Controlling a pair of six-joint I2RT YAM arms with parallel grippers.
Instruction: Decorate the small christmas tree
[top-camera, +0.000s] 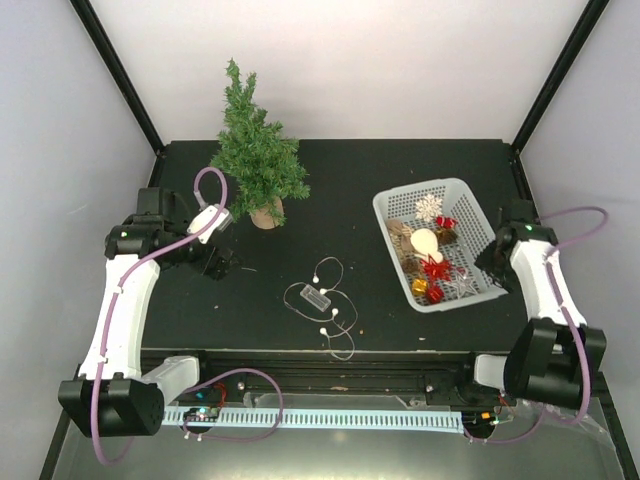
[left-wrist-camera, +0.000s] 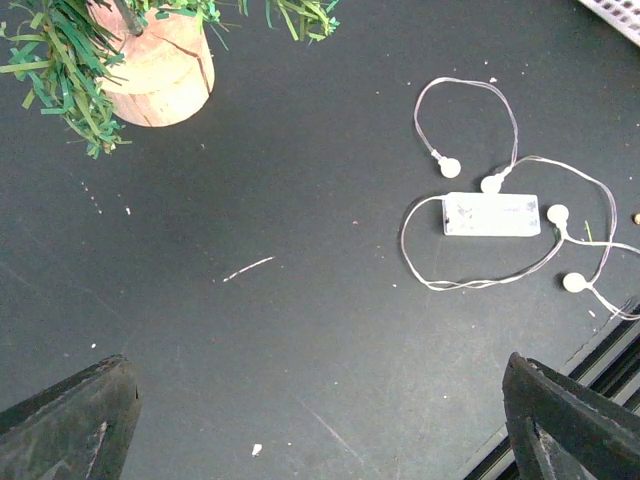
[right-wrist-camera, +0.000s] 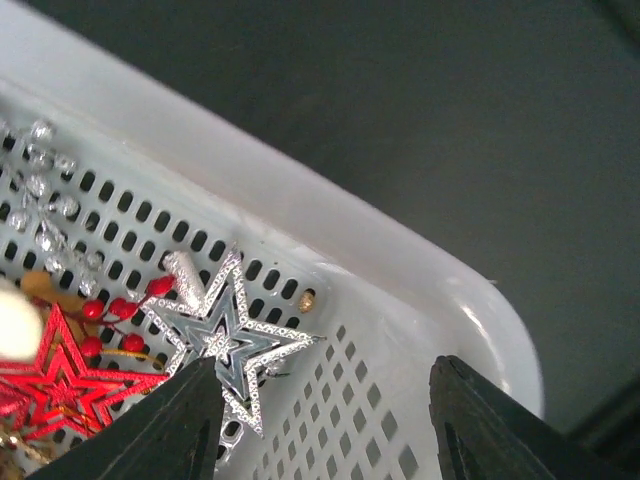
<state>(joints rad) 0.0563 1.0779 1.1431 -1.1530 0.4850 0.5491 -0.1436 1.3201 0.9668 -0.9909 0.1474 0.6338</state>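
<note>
I see the tree (top-camera: 257, 150) standing upright at about 11 o'clock on the black worktop (top-camera: 420, 160), on its round wooden stump (top-camera: 266, 213). Nothing is hanging on its branches.

The left fingers (top-camera: 218, 264) are at 9 o'clock on the worktop, just off the stump toward 7 o'clock. They are spread wide with nothing between them. In the left wrist view I see only bare worktop in the gap, with the stump at 11 o'clock and green needles drooping over it.

A light string (top-camera: 330, 290) lies in loose loops near the middle of the worktop, toward 6 o'clock. Its small white battery box (left-wrist-camera: 490, 214) lies flat among the wire, with round white bulbs close around it.

A white perforated basket (top-camera: 420, 187) sits at 3 o'clock, well apart from the tree, with ornaments inside. Among them are a white snowflake (top-camera: 429, 207) at the far end, a red star (right-wrist-camera: 50, 385) and a silver star (right-wrist-camera: 225, 340) near the corner.

The right fingers (top-camera: 492, 265) are at the basket's 4 o'clock side, by its rim. In the right wrist view they stand apart and hold nothing. The basket's corner shows through the gap, and the silver star is just beside the left tip, at 8 o'clock in that view.
</note>
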